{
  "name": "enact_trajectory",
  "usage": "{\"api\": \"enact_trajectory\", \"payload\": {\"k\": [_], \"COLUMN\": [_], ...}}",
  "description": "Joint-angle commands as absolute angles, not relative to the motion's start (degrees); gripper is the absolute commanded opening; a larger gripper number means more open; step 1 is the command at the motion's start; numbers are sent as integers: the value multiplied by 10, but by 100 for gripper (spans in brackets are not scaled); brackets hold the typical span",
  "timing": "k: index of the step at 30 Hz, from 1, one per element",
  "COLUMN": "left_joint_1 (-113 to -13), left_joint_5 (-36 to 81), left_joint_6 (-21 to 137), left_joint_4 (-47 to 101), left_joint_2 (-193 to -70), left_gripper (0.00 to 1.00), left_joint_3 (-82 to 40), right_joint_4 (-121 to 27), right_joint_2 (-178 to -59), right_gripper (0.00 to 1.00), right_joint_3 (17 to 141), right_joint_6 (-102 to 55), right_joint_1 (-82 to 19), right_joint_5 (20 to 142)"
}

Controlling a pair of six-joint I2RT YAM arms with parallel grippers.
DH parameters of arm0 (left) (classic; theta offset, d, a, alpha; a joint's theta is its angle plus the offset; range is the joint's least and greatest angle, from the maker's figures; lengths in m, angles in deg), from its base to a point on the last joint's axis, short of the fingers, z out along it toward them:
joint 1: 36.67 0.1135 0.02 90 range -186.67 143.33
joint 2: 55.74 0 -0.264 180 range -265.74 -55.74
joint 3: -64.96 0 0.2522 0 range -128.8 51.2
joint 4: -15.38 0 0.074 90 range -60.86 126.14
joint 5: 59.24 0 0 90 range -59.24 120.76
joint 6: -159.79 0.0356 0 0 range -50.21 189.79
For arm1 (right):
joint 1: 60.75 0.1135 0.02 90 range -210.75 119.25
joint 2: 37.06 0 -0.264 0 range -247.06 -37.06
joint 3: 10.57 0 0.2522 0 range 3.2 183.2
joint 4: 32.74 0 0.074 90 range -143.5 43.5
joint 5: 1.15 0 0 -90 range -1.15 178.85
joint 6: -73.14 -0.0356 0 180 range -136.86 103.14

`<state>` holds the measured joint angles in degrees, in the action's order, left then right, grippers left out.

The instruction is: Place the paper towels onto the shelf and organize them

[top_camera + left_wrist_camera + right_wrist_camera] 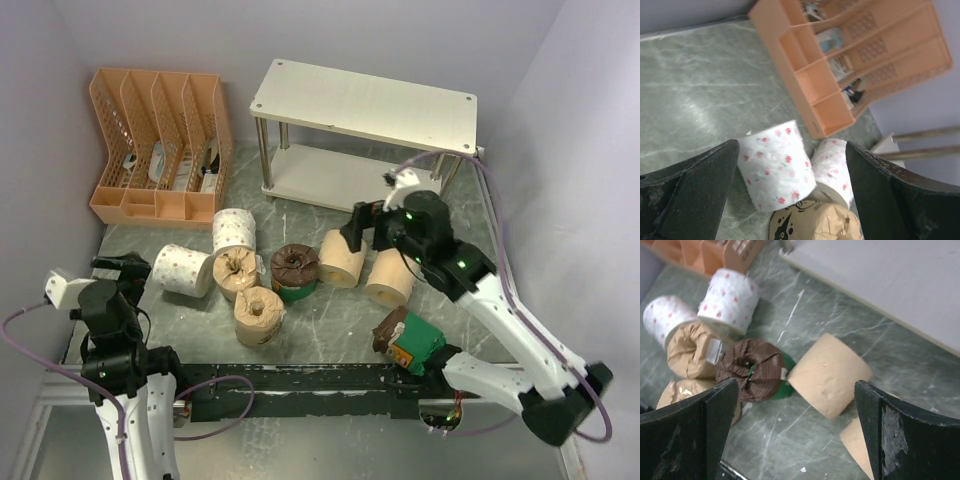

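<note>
The cream two-tier shelf (365, 105) stands at the back with nothing on it; its lower board shows in the right wrist view (890, 280). All the rolls lie on the table. There are two white rolls (183, 270) (234, 232), two tan wrapped rolls (238, 273) (258, 316), two beige rolls (343, 258) (390, 277) and two green-banded rolls (295, 272) (410, 340). My left gripper (128, 272) is open and empty, just left of a white roll (775, 165). My right gripper (358, 228) is open and empty, above a beige roll (830, 375).
An orange slotted file organizer (160, 145) stands at the back left, holding small items. Grey walls close in the left, back and right. A black rail (300, 380) runs along the near edge, with one green-banded roll beside it.
</note>
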<state>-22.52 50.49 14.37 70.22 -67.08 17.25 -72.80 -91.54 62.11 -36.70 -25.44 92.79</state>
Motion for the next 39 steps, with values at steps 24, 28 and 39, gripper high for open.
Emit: {"api": "enact_trajectory", "payload": {"k": [24, 28, 39], "left_joint_1": [-223, -223, -222], "left_joint_5": [495, 518, 504], "left_joint_6": [609, 611, 609], "left_joint_4": [704, 695, 677], "left_joint_2": [-880, -865, -841], "left_gripper": [99, 99, 99], "left_joint_3": [-77, -61, -27], "right_joint_4": [-726, -706, -702], "right_joint_2": [-1463, -1488, -1544], "right_gripper": [78, 76, 64], "right_joint_3": [995, 1001, 1019], "right_joint_6": [-246, -251, -263], "right_joint_1": [112, 113, 112], "right_joint_5": [1087, 1065, 1052]}}
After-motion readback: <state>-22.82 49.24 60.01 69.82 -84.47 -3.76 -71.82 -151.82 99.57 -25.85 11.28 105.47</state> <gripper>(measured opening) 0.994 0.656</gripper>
